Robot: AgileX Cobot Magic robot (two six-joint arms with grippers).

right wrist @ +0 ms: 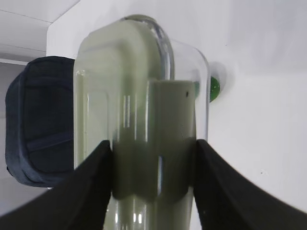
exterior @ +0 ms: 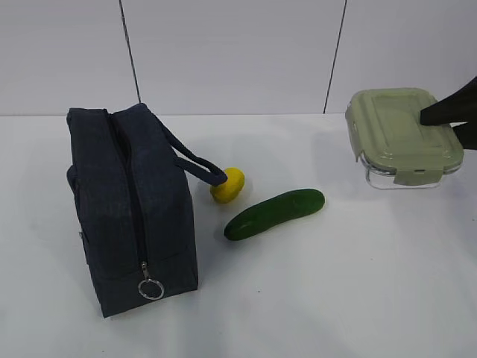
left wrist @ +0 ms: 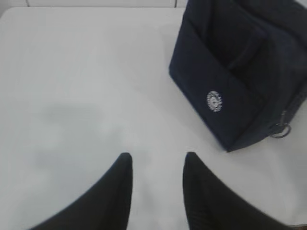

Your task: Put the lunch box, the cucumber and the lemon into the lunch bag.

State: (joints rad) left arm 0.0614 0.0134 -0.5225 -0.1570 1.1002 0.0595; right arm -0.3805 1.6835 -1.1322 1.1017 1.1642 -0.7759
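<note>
Lunch bag (exterior: pixel 130 209) upright on white worktop (exterior: pixel 335 283), zipper open, ring pull (exterior: pixel 150 289) at its near end. Lunch box (exterior: pixel 402 138) well right of bag, right pincer (right wrist: pixel 153 158) clamped on its sides. Cucumber (exterior: pixel 274 213) between bag and box. Lemon (exterior: pixel 227 184) touching bag's handle loop (exterior: pixel 195 162). Left pincer (left wrist: pixel 157 165) apart, empty, near bag.

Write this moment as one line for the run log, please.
right gripper: shut on box | left gripper: open, holds nothing | bag: unzipped | lemon, cucumber: on table beside bag
</note>
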